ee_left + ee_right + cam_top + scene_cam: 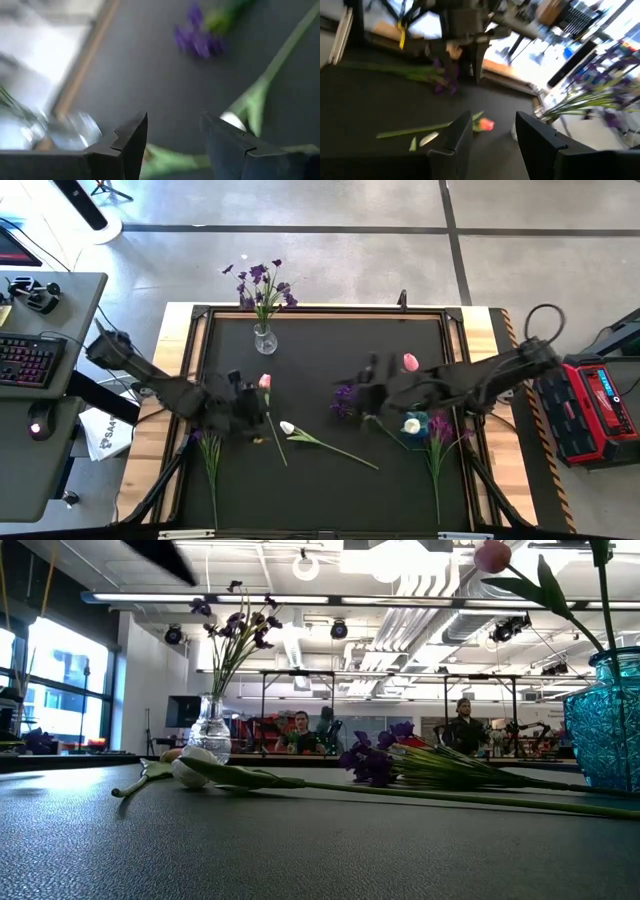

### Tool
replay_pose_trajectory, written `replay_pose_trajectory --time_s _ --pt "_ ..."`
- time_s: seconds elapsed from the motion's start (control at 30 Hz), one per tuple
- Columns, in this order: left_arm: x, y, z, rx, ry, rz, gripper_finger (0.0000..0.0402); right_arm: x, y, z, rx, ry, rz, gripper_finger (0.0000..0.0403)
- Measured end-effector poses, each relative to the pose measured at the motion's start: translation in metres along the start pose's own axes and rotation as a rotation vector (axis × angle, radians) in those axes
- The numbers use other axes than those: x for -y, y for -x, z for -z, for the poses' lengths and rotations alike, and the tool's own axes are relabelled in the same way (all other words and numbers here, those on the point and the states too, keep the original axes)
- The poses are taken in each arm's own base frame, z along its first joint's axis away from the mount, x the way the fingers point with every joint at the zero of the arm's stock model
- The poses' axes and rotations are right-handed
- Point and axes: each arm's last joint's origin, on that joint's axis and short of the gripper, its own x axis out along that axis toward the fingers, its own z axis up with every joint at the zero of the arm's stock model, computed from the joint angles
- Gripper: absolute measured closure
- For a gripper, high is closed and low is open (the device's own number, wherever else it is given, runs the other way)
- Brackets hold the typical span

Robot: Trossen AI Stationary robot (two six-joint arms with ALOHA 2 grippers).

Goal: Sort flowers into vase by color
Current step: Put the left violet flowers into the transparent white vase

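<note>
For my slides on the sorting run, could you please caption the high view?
Two arms hover over the black table; purple flowers fill the clear vase, tulips stand in the blue vase, loose stems remain.

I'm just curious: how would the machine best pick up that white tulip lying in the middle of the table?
Probably from above, pinching the thin green stem just behind the white tulip bud; it lies flat, its stem running diagonally toward the right arm's side.

Matt black table mat [320, 380] with a fine pebbled grain, pale wood table edge [180, 350], clear glossy glass vase [211, 730], faceted teal glass vase [610, 725] — translucent, dark matt plastic gripper fingers [132, 142]
</note>
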Motion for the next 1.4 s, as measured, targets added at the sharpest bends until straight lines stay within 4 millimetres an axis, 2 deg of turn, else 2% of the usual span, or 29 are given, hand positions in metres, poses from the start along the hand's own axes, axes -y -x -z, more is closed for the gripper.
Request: replay_pose_trajectory --time_s 0.13,0.33,0.5,0.6,0.8,0.97,1.1,1.4 --pt "0.02 0.005 0.018 -0.213 0.088 0.036 0.0248 -0.016 -0.041 0.002 -0.092 0.009 -0.067 0.0269" --pt "0.045 0.01 0.049 -0.499 0.249 -0.017 0.0271 -0.043 -0.111 0.038 -0.212 -0.069 -0.114 0.0269" --pt "0.062 0.018 0.065 -0.592 0.399 -0.068 0.0272 -0.051 -0.147 0.057 -0.225 -0.143 -0.126 0.0268" --pt "0.07 0.024 0.073 -0.666 0.5 -0.087 0.0257 -0.053 -0.163 0.068 -0.229 -0.167 -0.116 0.0252" --pt "0.081 0.043 0.088 -0.708 0.719 -0.123 0.0204 -0.055 -0.184 0.081 -0.211 -0.236 -0.189 0.0171" --pt "0.087 0.052 0.102 -0.703 0.875 -0.162 0.016 -0.058 -0.187 0.081 -0.196 -0.258 -0.208 0.0119" --pt "0.091 0.043 0.122 -0.802 0.935 -0.216 0.0148 -0.058 -0.187 0.08 -0.187 -0.276 -0.194 0.0111" --pt "0.101 0.012 0.153 -0.86 0.998 -0.136 0.0147 -0.058 -0.187 0.077 -0.157 -0.278 -0.195 0.0123"
